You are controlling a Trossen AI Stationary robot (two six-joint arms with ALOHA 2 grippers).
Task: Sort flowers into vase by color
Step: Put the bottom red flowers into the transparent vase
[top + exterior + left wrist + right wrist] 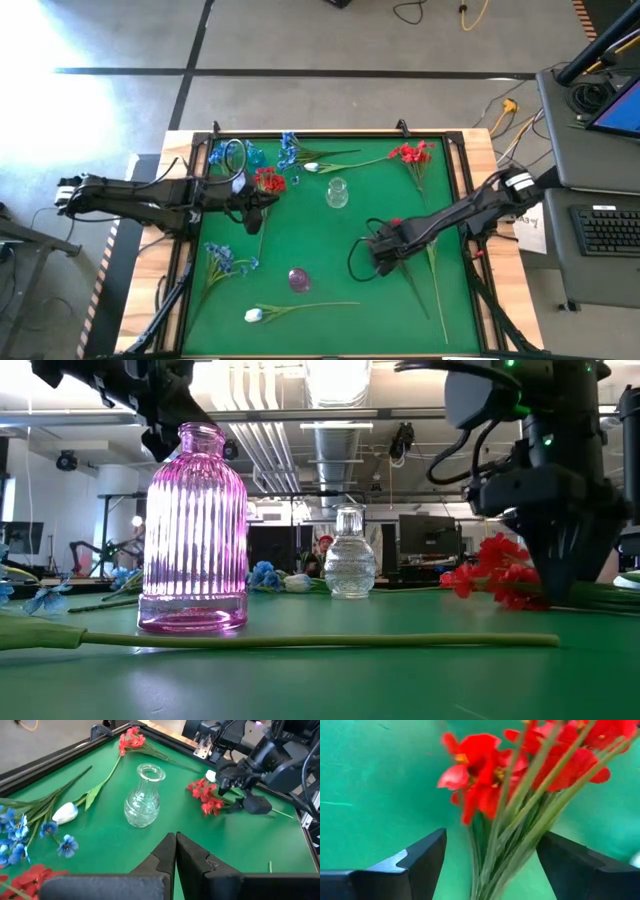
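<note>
The red flower [520,765] lies on the green bench [310,250] right of centre in the high view, its stems between the wide-spread fingers of the right claw [490,865] (not gripped). The left claw [175,851], pressed closed and empty, sits left of the clear vase [337,192].

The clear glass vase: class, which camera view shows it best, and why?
The left wrist view: the clear glass vase stands close and whole. The high view shows it small from above; the low view shows it far behind the pink vase; the right wrist view misses it.
</note>
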